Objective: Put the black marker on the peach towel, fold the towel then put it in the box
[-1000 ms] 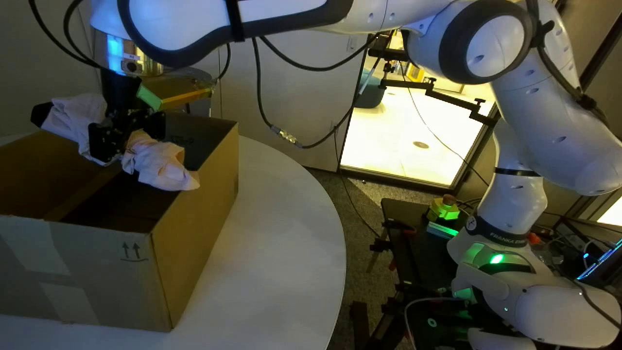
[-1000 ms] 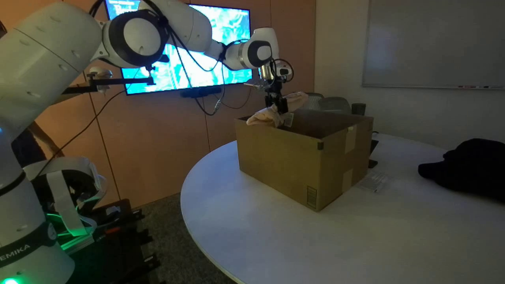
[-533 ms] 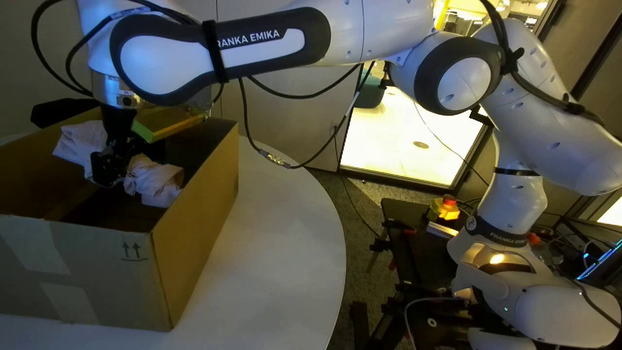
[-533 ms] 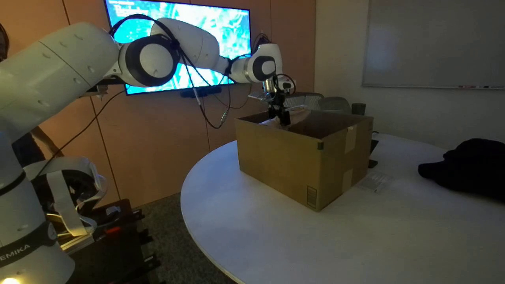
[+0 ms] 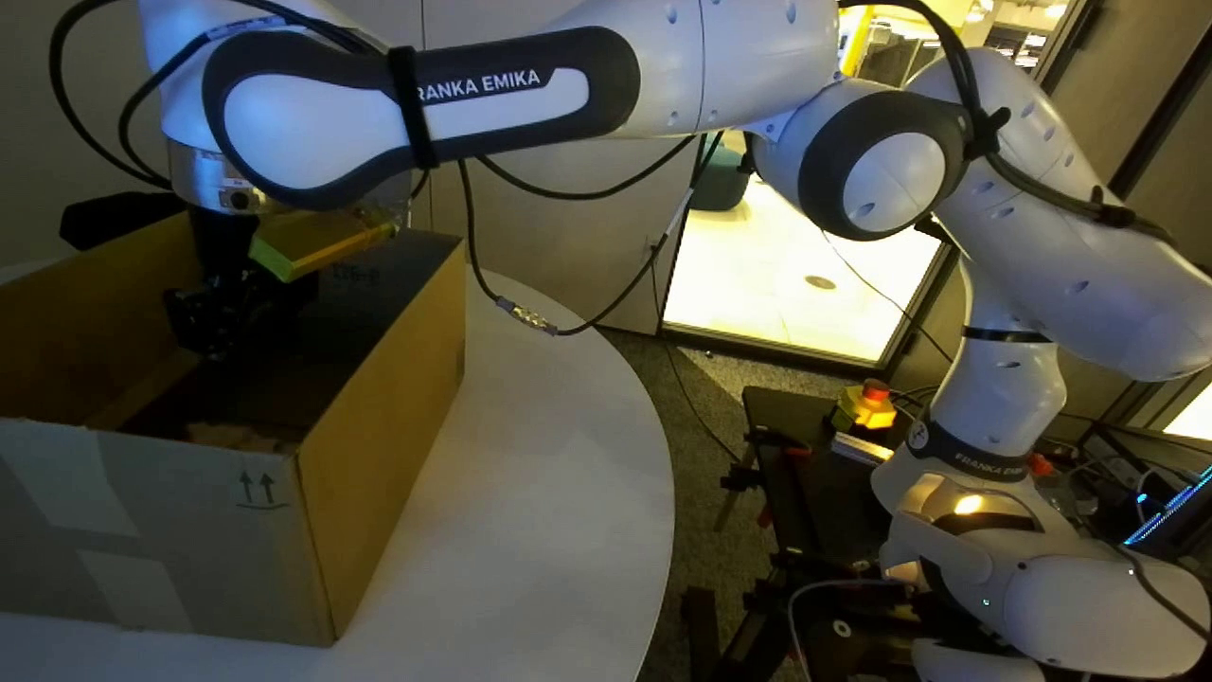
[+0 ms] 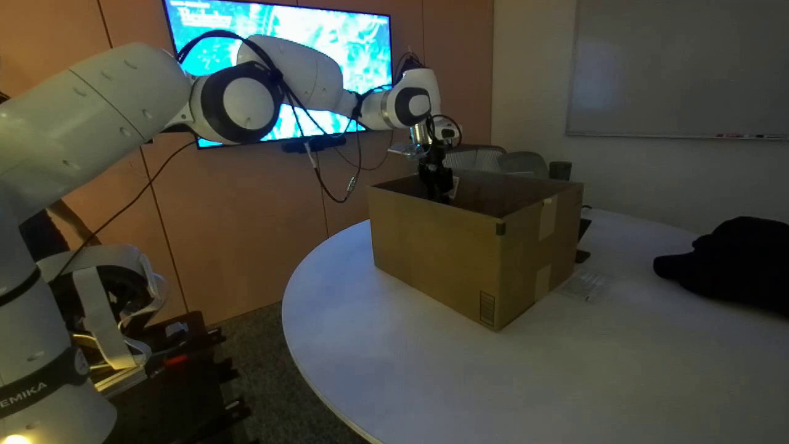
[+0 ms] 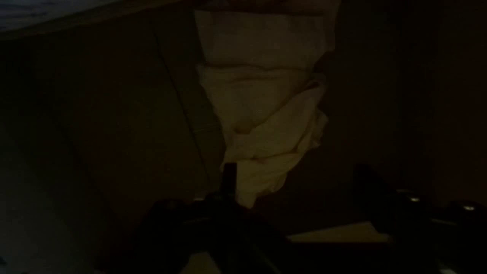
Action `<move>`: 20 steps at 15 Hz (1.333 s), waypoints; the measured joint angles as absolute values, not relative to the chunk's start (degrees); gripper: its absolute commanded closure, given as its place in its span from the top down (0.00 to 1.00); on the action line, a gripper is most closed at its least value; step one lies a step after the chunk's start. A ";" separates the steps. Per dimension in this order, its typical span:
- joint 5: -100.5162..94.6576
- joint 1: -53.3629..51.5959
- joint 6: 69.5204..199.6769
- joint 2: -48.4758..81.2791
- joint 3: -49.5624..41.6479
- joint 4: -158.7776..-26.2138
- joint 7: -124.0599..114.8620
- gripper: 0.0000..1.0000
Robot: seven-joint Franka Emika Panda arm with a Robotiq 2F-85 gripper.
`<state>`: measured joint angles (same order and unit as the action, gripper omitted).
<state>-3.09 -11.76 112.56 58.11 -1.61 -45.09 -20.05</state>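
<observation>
Orange-brown wall panels, flat & smooth, back the rm in an exterior view, w/ bright screen at 11 o'clock & matte whiteboard at 2. Table is white, smooth, round-edged; at 3 o'clock a soft black cloth sits on it in a heap. Box = stiff brown cardboard, rectangular, open-topped, w/ strips of tape & two printed up arrows on one side.

Peach towel lies inside on box floor: soft, rumpled, creased in layers, broad at 12 o'clock of wrist view, tapering twd 6. V. dim there, weave can't be made out.

Gripper, black, hard & knobbly, hangs in box mouth. Fingers stand well apart, at 9 & 3 o'clock of the gap b/w them, gripping nothing. From that gap, towel runs from 12 rnd via 10 to abt 8 o'clock, passing close by the 9 o'clock finger as seen from wrist. In an exterior view its visible bit is at abt 6 o'clock below gripper, dark space showing b/w.
</observation>
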 measured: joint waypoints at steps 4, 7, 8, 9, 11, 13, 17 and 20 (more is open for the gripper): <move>-3.41 -12.00 111.36 55.65 -1.61 -45.13 -19.64 1.00; -3.39 -11.88 110.33 51.21 -1.47 -47.32 -17.89 1.00; -3.26 -11.73 109.93 49.02 -1.30 -49.08 -16.91 1.00; -2.94 -11.45 109.39 46.48 -1.03 -51.33 -15.77 1.00; -2.03 -10.59 108.29 41.59 -0.34 -56.30 -13.59 1.00; -0.30 -9.39 106.71 36.76 0.28 -61.55 -11.84 1.00; 4.83 -6.68 104.87 27.54 0.59 -72.74 -10.83 1.00; 8.74 -4.52 104.73 20.89 0.65 -81.41 -10.80 1.00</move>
<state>8.74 -4.52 104.73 20.89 0.65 -81.41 -10.80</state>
